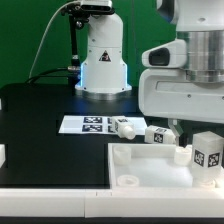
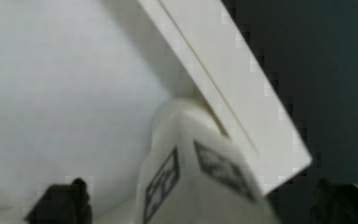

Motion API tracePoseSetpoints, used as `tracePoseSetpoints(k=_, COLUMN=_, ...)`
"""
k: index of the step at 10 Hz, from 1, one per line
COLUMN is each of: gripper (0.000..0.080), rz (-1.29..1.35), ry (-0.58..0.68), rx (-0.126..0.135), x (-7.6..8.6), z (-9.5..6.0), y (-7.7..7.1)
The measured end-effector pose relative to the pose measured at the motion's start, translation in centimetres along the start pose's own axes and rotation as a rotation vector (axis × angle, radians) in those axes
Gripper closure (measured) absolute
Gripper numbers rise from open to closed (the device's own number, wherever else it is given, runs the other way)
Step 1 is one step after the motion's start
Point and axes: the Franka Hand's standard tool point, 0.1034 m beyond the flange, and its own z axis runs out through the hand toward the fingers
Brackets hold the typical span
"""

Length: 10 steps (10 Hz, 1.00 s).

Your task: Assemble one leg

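One white leg point(image 1: 208, 153) with black-and-white tags stands upright on the large white panel point(image 1: 150, 170) near its edge at the exterior view's right. My gripper point(image 1: 193, 133) is just above it. In the wrist view the same leg point(image 2: 202, 175) sits between my two dark fingertips point(image 2: 60, 203), with a gap on each side. The jaws are open and hold nothing. The wrist view also shows the panel point(image 2: 69, 90) and its raised edge.
Two more legs point(image 1: 125, 127) point(image 1: 158, 134) lie on the black table behind the panel, beside the marker board point(image 1: 88, 124). One of the panel's round corner sockets is under my gripper. The robot base point(image 1: 103, 60) stands at the back.
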Motion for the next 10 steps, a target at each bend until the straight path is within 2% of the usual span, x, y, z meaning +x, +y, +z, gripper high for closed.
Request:
tracePoseSetpoints(k=3, gripper=0.0151, rz=-0.200, ry=0.004, rx=-0.007, x=0.2, z=0.0, y=0.2)
tracePoseSetpoints(k=4, gripper=0.0150, rz=-0.408, ry=0.022, rx=-0.044, x=0.5, z=-0.3, y=0.0)
tracePoseSetpoints(k=5, gripper=0.0150, rz=-0.572, ry=0.030, rx=-0.064, x=0.8, z=-0.6, y=-0.1)
tracePoseSetpoints(k=7, gripper=0.0150, rz=-0.744, ry=0.033, rx=-0.077, x=1.1, z=-0.8, y=-0.2)
tracePoseSetpoints(k=8, gripper=0.0150, rz=-0.699, ry=0.034, rx=-0.074, x=1.1, z=-0.8, y=-0.2)
tracePoseSetpoints(k=9, gripper=0.0252, rz=-0.700, ry=0.034, rx=-0.075, x=1.1, z=-0.8, y=-0.2)
tracePoseSetpoints(k=10, gripper=0.0388, rz=-0.699, ry=0.034, rx=-0.075, x=1.1, z=-0.8, y=-0.1)
